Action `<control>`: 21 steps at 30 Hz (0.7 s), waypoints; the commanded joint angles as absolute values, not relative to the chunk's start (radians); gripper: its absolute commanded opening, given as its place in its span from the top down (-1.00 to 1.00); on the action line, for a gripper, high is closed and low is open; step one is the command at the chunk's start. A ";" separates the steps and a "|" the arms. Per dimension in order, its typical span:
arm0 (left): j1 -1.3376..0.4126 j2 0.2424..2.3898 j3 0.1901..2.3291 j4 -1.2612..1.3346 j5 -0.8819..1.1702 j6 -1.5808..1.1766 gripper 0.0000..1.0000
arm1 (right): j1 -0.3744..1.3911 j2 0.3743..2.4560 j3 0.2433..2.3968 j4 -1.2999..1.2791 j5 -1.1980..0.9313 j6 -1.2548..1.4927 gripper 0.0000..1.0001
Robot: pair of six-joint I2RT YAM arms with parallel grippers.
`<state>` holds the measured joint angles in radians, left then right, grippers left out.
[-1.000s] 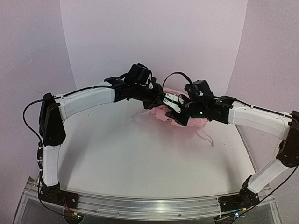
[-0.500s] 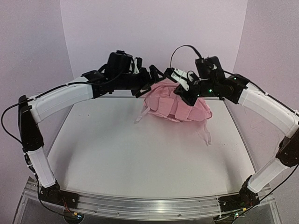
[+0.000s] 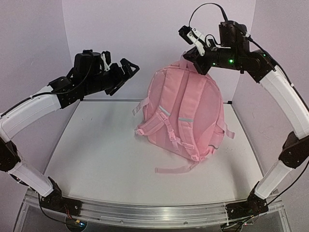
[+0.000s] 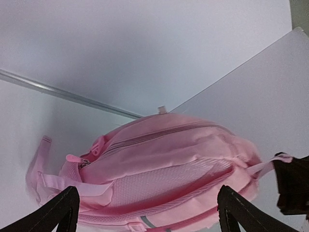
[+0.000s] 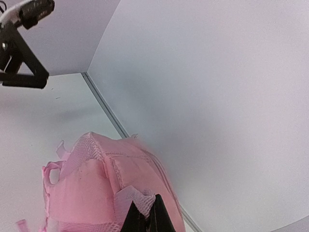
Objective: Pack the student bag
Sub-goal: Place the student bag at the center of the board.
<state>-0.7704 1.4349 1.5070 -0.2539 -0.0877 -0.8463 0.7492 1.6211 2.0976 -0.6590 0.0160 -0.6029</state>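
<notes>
Overhead view: soft pink fabric backpack (image 3: 181, 113) hangs upright over the far middle of the white table top (image 3: 96, 159). Its shoulder-strap side faces the camera and its lower end is down at the surface. The right claw (image 3: 189, 59) sits at the very top of the bag, on an arm arched high from the right. The left claw (image 3: 124, 77) stands to the left of the bag's upper part, jaws spread wide, apart from the fabric.

Left wrist view only: the bag's crown is seen end-on, with a zip line curving along it and a mesh back panel beneath. The two black fingertips (image 4: 60, 210) frame it from the lower corners, touching nothing. A pink loop at the right edge runs into the dark body of the right claw.

Right wrist view only: black fingers (image 5: 145, 220) are closed tight together on a fold of pink webbing at the bag's top, and the bag hangs below them. The left claw shows at the upper left, well apart.

Around: a loose pink strap end (image 3: 176, 168) lies on the table in front of the bag. A pale lilac backdrop (image 3: 159, 34) curves behind. An aluminium rail (image 3: 154, 211) runs along the near edge. The bag's front face is turned away and cannot be read from any view.
</notes>
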 commanded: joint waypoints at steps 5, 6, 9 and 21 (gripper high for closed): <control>-0.769 1.339 1.360 -0.279 -0.141 -0.895 -0.99 | 0.710 1.796 2.394 -0.283 0.000 -0.612 1.00; -0.769 1.330 1.344 -0.273 -0.147 -0.896 -0.99 | 0.694 1.837 2.450 -0.267 0.000 -0.607 1.00; -0.766 1.317 1.320 -0.260 -0.160 -0.893 -0.99 | 0.633 1.988 2.628 -0.207 -0.015 -0.582 1.00; -0.761 1.237 1.258 -0.332 -0.221 -0.897 -0.99 | 0.531 2.158 2.735 0.246 -0.162 -0.518 1.00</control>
<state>-0.7663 1.3083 1.2983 -0.3065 -0.1722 -0.8901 0.5562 2.2271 2.6262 -0.2371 -0.0891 -0.5892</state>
